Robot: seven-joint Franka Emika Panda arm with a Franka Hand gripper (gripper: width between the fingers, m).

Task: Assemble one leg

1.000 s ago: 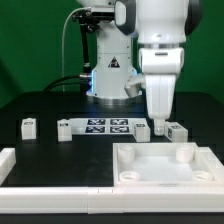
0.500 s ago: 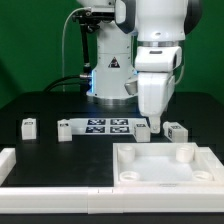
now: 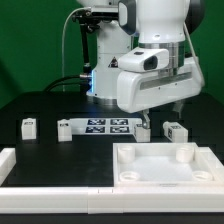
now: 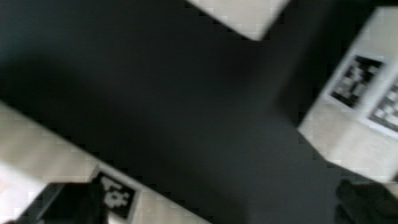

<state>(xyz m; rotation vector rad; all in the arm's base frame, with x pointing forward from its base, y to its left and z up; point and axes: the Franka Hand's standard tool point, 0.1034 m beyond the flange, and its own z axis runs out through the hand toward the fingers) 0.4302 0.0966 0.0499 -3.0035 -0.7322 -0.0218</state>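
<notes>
Start with the arm (image 3: 150, 60), wrist upright above the black table (image 3: 50, 145). Next, take in the white panel (image 3: 160, 165) lying flat, sockets up, then the marker board (image 3: 100, 126) behind it. Fingers are parted at the gripper (image 3: 144, 123), with tips half hidden and the wrist view blurred. Find the leg (image 3: 177, 131) loose just beyond the panel's far edge, near those tips. Probably best to center the wrist above it, close across flat faces, and lift straight.
</notes>
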